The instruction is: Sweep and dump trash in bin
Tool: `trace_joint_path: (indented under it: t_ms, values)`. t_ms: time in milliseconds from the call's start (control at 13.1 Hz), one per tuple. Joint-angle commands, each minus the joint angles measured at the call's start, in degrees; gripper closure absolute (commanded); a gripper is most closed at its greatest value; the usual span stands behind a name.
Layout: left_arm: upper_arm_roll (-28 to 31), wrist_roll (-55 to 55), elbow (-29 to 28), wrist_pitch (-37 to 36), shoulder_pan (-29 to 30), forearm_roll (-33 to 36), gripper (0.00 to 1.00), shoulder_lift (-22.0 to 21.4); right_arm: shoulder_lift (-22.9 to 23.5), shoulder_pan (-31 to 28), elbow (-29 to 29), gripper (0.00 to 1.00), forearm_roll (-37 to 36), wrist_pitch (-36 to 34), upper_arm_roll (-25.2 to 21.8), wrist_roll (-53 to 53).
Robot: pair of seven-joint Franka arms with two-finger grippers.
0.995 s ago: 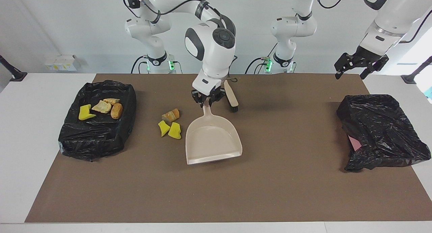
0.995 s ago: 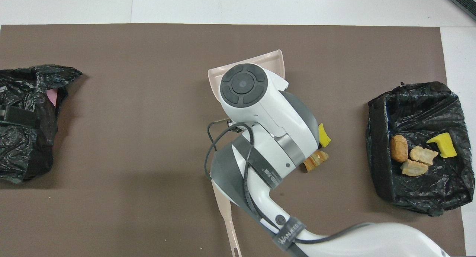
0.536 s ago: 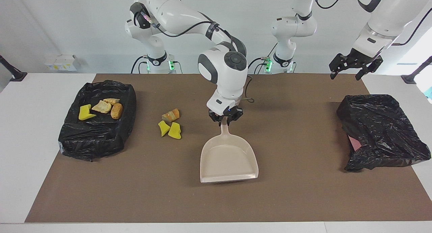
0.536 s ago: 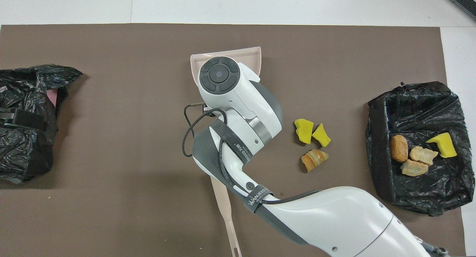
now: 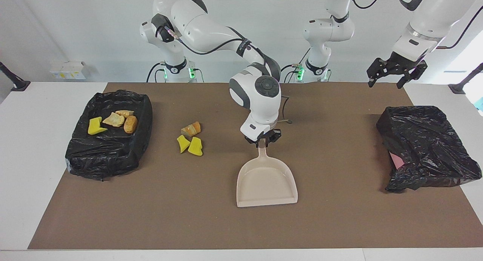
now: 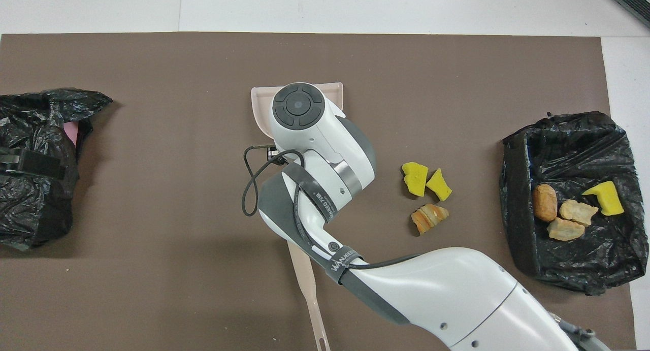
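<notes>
Right hand [image 5: 263, 141] sits at the dustpan [image 5: 266, 181] handle; it has dragged the pan toward the left arm's end of the tabletop, clear of the loose trash [image 5: 190, 139], and I cannot tell if the grip still holds. Four pieces lie in the bin [image 5: 139, 140], three beside it. Left hand [image 5: 394, 70] waits wide open, raised near the other bag [image 5: 426, 147]

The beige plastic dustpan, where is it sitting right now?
The beige plastic dustpan lies flat mid-table on the brown mat, its handle under the right gripper, farther from the robots than the loose trash pieces.
</notes>
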Motion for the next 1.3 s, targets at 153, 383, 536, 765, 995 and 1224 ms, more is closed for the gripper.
trace_joint_path:
  t_ms: [153, 383, 536, 765, 995, 1224]
  values:
    - [0.5, -0.5, -1.8, 2.7, -3.6, 0.5, 0.0, 0.3, -8.8, -0.1, -7.2, 0.0, -0.1, -1.5, 0.2, 0.5]
    - [0.5, -6.4, -5.9, 7.3, -8.5, 0.5, 0.0, 0.7, -20.6, -0.1, -20.9, 0.0, 2.5, -1.5, 1.5, -0.4]
    - [0.5, -8.4, -6.8, 10.1, -11.5, 0.5, 0.0, 2.2, -27.6, 1.4, -30.5, 0.0, 5.1, -0.3, 2.0, -1.2]
    - [0.5, -9.6, -6.3, 12.7, -15.1, 0.5, 0.0, 5.6, -38.5, 5.8, -49.6, 0.0, 8.9, 9.9, 2.1, -1.3]
    - [0.5, -11.6, -6.0, 17.1, -19.7, 0.9, 0.0, 10.7, -47.0, 9.3, -64.9, 0.0, 14.1, 17.8, 2.1, -5.6]
    - [0.5, -20.7, -4.5, 24.3, -26.0, 0.9, 0.0, 17.2, -46.6, 13.3, -69.7, 0.0, 14.3, 23.5, 2.1, -5.5]
